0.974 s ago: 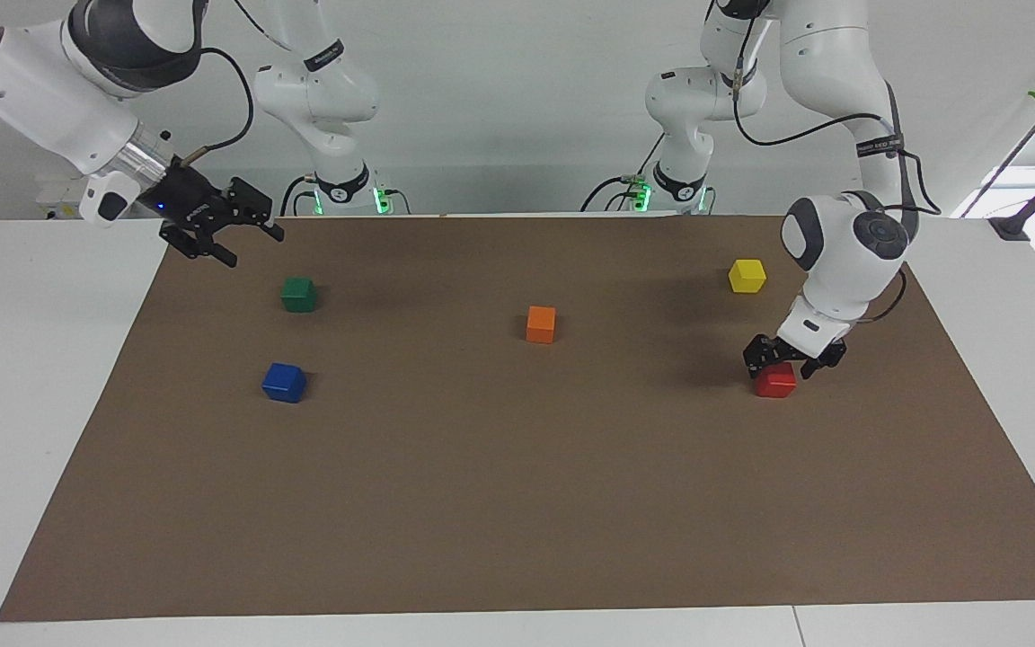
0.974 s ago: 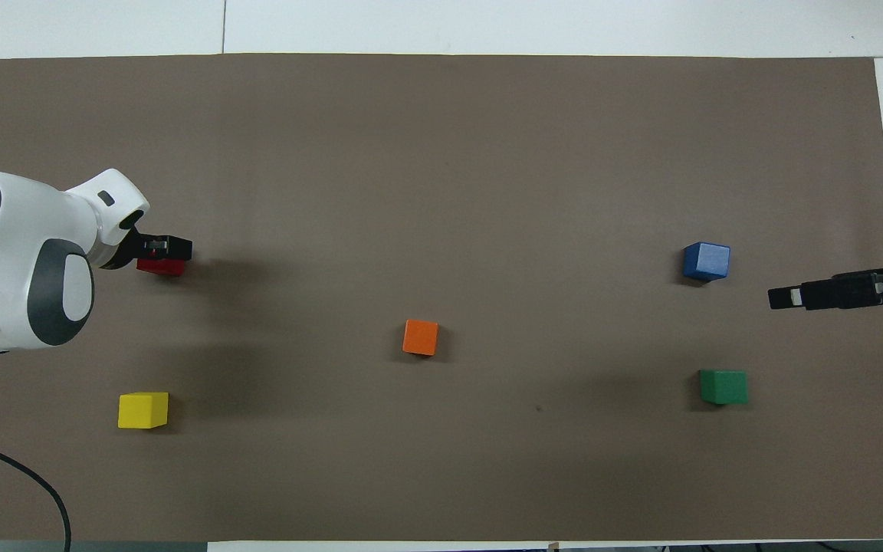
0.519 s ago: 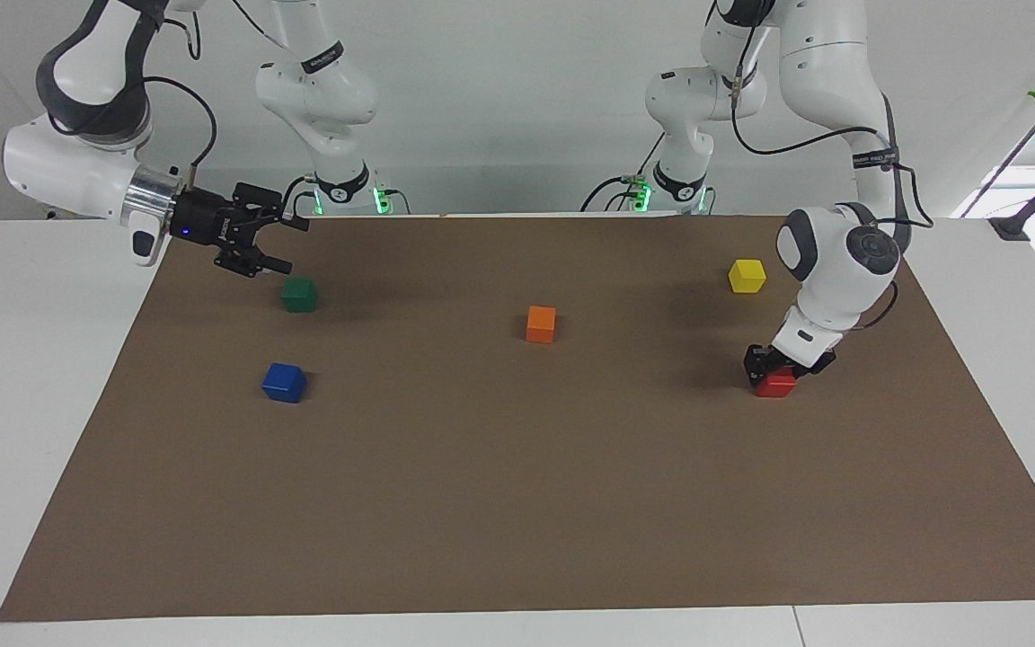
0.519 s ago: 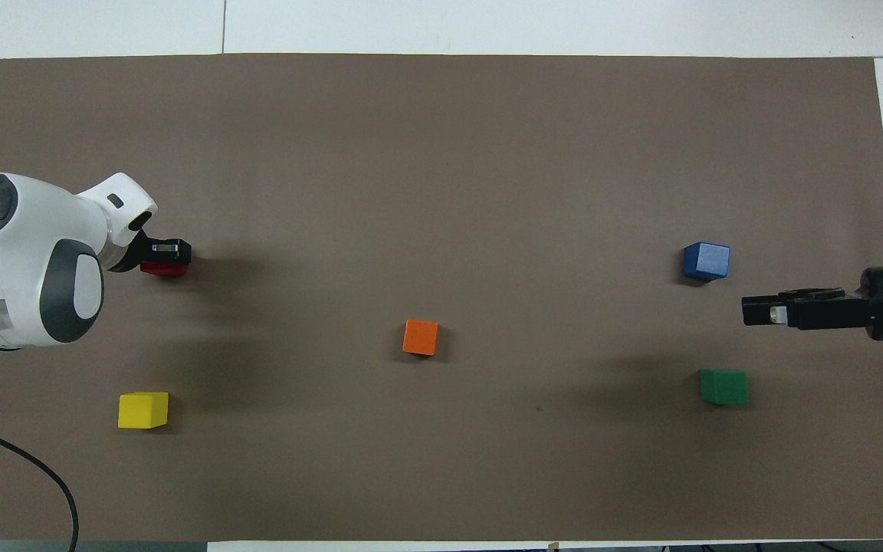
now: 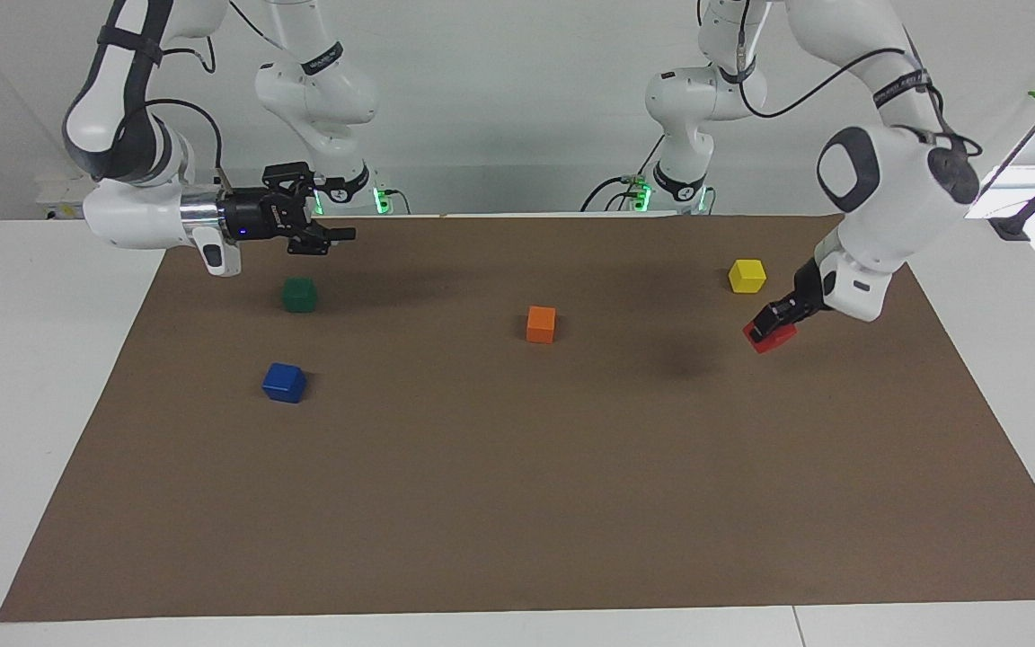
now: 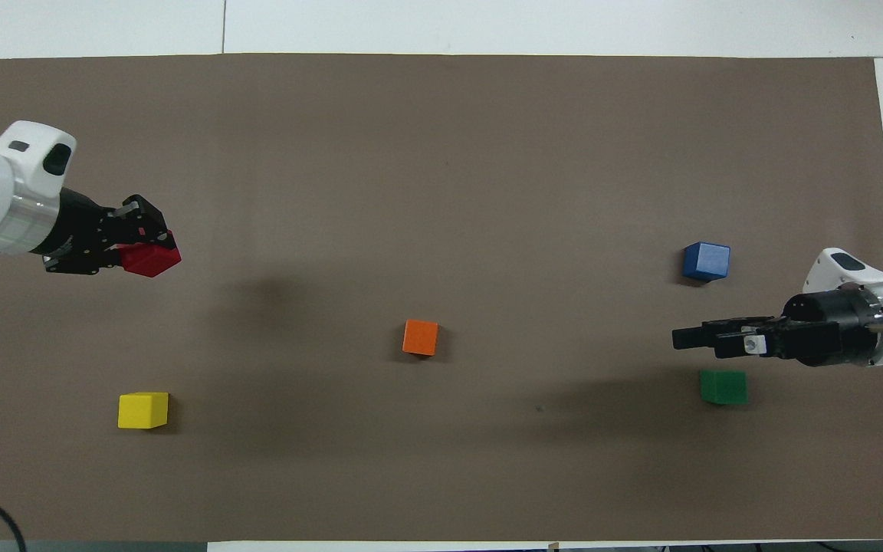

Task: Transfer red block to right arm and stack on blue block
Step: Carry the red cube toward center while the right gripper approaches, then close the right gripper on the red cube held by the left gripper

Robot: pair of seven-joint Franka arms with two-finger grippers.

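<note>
The red block (image 5: 772, 336) (image 6: 150, 260) hangs tilted a little above the brown mat, at the left arm's end of the table. My left gripper (image 5: 766, 324) (image 6: 137, 247) is shut on it from above and to the side. The blue block (image 5: 284, 382) (image 6: 706, 260) rests on the mat at the right arm's end. My right gripper (image 5: 335, 236) (image 6: 688, 338) is held level and open, with nothing in it. It is in the air over the mat by the green block and points toward the left arm's end.
A green block (image 5: 299, 294) (image 6: 723, 386) lies nearer to the robots than the blue one. An orange block (image 5: 541, 323) (image 6: 420, 337) sits mid-mat. A yellow block (image 5: 747, 275) (image 6: 142, 409) lies at the left arm's end. The brown mat (image 5: 517, 494) covers most of the white table.
My left gripper shut on the red block and raised it off the mat, tilting it. My right arm swung inward, turning its gripper level over the green block's area.
</note>
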